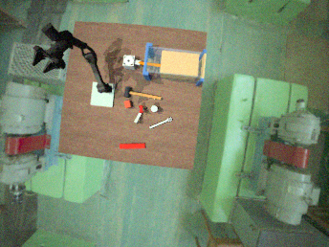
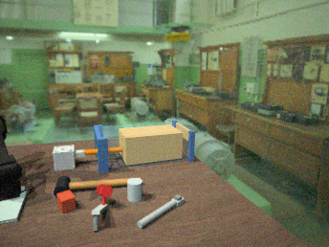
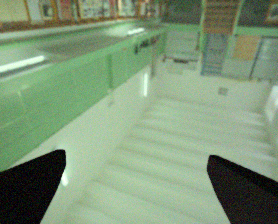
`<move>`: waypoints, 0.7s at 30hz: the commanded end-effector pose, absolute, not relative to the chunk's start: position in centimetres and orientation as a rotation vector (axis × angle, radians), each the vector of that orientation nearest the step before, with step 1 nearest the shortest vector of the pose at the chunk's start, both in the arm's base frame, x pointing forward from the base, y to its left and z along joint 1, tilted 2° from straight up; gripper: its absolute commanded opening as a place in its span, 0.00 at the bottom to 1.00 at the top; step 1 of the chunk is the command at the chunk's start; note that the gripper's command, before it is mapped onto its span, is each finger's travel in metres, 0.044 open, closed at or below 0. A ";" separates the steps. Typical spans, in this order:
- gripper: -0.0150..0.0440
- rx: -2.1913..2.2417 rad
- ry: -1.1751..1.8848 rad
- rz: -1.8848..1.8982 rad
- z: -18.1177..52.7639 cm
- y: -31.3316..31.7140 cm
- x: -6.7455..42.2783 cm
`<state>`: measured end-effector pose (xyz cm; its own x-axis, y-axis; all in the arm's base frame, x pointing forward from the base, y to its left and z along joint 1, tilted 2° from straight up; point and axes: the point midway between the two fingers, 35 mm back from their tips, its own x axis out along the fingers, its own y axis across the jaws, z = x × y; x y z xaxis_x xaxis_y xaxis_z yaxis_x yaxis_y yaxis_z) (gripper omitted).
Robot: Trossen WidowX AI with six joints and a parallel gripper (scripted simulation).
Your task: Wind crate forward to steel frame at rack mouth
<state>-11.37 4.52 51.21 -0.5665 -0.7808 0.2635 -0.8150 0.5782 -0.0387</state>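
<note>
The tan crate [image 1: 179,63] [image 2: 150,144] sits flat inside the blue-posted clear cubby, set back from the front frame post [image 1: 148,61] [image 2: 101,150]. An orange strap [image 1: 152,65] [image 2: 98,150] runs from it to the white winch [image 1: 128,61] [image 2: 63,157]. The winch handle [image 1: 139,113] [image 2: 99,213], grey with a red knob, lies among the tools on the bench [image 1: 86,136]. My gripper [image 1: 42,63] [image 3: 138,159] is open and empty. It hangs beyond the bench's left edge, far from the winch and the handle. The wrist view shows only the room.
A hammer [image 1: 143,95] [image 2: 91,184], a red cube [image 1: 127,104] [image 2: 66,201], a white cylinder [image 1: 154,108] [image 2: 135,190] and a grey rod [image 1: 160,123] [image 2: 160,212] lie around the handle. A red bar [image 1: 132,145] lies near the bench's front edge. The arm's base [image 1: 102,95] stands left of the winch.
</note>
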 end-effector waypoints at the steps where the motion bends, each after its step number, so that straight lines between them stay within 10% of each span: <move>1: 0.98 1.337 -2.589 0.212 51.3 4.2 -11.3; 21: 1.00 1.796 -1.346 -1.380 44.3 -22.8 4.7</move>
